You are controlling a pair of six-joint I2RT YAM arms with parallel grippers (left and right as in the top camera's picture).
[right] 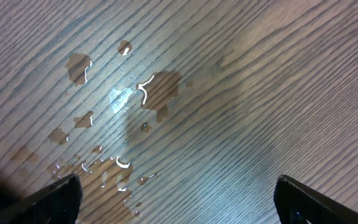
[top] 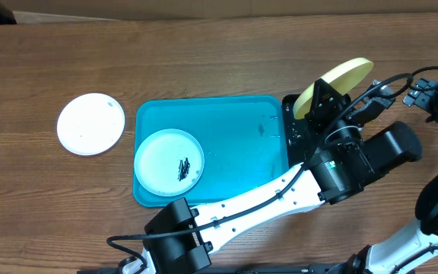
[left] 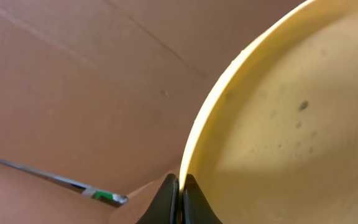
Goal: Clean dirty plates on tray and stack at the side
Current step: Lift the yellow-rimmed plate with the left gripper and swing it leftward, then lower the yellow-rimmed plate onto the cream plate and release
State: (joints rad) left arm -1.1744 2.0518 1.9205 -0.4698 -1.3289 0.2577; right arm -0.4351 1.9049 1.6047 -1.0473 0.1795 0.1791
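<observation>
1. The pale yellow plate (top: 339,80) is held up in the air, tipped on its edge, just past the 3 o'clock end of the tray (top: 234,122).
2. The left claw (left: 180,186) is shut tight on the rim of that plate. Only a thin bit of the rim is pinched, at about 7 o'clock on the plate in the left wrist view.
3. The right claw (right: 178,190) is opened wide and nothing is held in it. Only the wooden table (right: 278,74) with water drops (right: 157,87) is seen under it.
4. The light blue plate (top: 169,161) is laid flat in the tray, near the 8 o'clock corner, with dark specks (top: 184,169) on it.
5. The white plate (top: 90,123) is laid flat on the table, close to the tray, at about 9 o'clock from it.
6. The plates are judged to be light, thin and stiff, and not easy to break.
7. They look smooth and may be wet, so they could be slippery and could turn in a small pinch.
8. The rim is the best place to be held, with one finger on top and one below.
</observation>
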